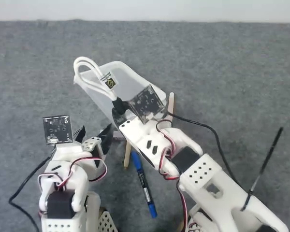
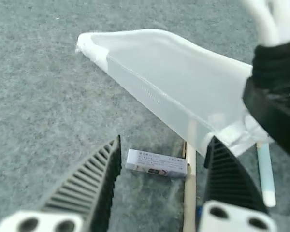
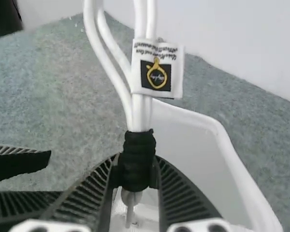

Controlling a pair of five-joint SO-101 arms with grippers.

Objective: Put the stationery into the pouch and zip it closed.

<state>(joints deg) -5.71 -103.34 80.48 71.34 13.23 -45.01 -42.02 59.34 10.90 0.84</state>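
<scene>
The translucent white pouch [image 1: 117, 84] lies tilted at mid-table, with a white loop cord [image 1: 87, 65] at its end. My right gripper [image 1: 119, 115] is shut on the cord's black pull [image 3: 137, 159] below a small tag [image 3: 157, 72]. My left gripper [image 2: 159, 179] stands open just short of the pouch [image 2: 174, 92], over a white eraser [image 2: 156, 163] that lies on the carpet. A wooden stick [image 1: 127, 153] and a blue pen [image 1: 144, 182] lie beside the pouch, partly under the right arm. In the high view the left gripper [image 1: 93, 134] sits left of the stick.
Grey carpet [image 1: 222, 63] covers the whole table. A black cable [image 1: 217, 140] and a thin black rod [image 1: 267, 162] run along the right. A pale blue stick [image 2: 265, 169] lies by the pouch's corner. Open carpet lies to the far left and behind the pouch.
</scene>
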